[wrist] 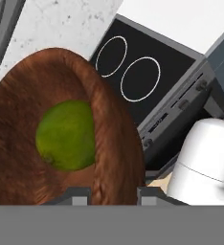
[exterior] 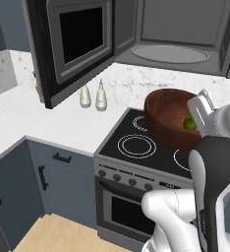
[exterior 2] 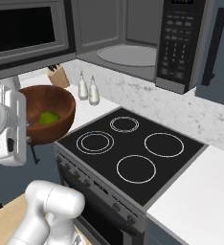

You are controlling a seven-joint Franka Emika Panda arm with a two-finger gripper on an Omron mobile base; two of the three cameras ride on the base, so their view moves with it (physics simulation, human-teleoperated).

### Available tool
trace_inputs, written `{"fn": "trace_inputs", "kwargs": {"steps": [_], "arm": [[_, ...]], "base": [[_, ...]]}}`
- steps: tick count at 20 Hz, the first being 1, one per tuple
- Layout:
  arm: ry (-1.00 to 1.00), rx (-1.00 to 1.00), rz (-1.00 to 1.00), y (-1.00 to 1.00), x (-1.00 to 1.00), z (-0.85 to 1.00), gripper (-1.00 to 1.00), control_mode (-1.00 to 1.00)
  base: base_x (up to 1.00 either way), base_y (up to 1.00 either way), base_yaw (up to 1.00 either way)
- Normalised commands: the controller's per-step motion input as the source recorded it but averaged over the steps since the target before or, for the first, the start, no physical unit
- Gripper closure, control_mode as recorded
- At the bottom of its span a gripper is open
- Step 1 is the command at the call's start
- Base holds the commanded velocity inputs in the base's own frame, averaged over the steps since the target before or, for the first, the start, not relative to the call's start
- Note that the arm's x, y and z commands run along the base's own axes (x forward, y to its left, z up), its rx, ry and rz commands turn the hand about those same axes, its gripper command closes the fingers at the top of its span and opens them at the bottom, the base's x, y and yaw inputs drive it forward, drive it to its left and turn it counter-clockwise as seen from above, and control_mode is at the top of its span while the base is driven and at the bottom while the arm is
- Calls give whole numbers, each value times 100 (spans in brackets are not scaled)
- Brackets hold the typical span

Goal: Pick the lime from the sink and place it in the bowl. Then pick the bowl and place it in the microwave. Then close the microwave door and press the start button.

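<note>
My jaws pinch the bowl's [wrist: 47, 143] thick rim, one tip inside the wall, one outside; the lime [wrist: 66, 135] lies in the bowl just ahead of them. I hold the bowl above the stove [exterior 2: 133, 153]; the microwave [exterior: 186, 39] gapes open above, beyond the jaws.

In the left base view the lime [exterior: 188, 123] is a green sliver, mostly hidden behind the bowl's [exterior: 168, 118] near wall and the gripper [exterior: 201, 114], whose fingertips cannot be seen there. In the hand view the bowl runs off the left edge, and only the tops of the two fingers [wrist: 75, 196] show, one on each side of its wall. The microwave [exterior 2: 133, 38] is cut by the top edge in both base views; its keypad labels are too small to read.
</note>
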Motion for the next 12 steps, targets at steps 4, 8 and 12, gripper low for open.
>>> {"fn": "trace_inputs", "kwargs": {"steps": [4, 8, 12], "arm": [[-13, -9, -3, 19, -3, 52, 100, -100], [-9, -2, -5, -4, 17, 79, 100, -100], [-17, 0, 0, -31, 8, 81, 100, -100]], "base": [[0, 0, 0], [0, 0, 0], [0, 0, 0]]}}
